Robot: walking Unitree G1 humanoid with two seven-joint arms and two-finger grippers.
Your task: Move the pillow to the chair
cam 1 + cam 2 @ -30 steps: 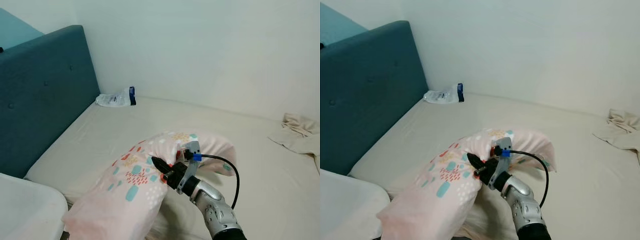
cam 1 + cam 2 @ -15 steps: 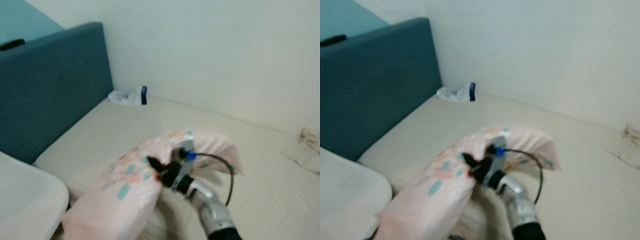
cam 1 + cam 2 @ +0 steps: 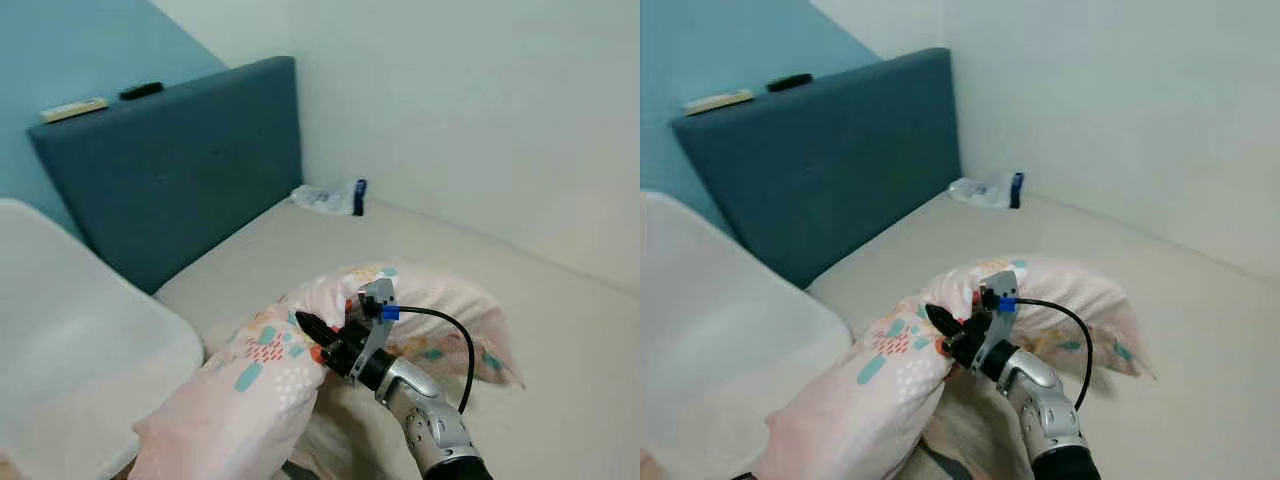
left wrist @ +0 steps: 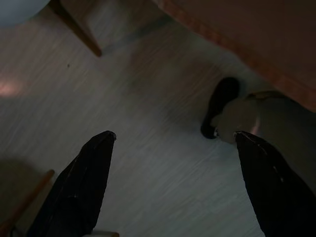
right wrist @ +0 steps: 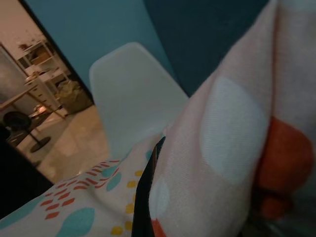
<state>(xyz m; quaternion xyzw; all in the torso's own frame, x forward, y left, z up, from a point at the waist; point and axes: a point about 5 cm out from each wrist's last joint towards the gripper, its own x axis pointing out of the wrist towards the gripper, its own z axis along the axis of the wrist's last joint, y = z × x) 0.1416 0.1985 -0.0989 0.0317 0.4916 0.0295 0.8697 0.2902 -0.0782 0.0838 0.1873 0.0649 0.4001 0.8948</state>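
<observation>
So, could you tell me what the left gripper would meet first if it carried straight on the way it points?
Probably the pale wooden floor: the left gripper hangs open and points at it, with nothing between its fingers. A dark shoe-like shape lies off to one side, though depth is unclear.

A bedroom: mattress (image 3: 560, 300) against a padded teal headboard (image 3: 180, 170).

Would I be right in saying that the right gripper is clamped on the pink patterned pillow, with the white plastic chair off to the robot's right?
Not quite: the white plastic chair is to the robot's left, as the left eye view shows. The right gripper is indeed shut on the pink patterned pillow.
</observation>
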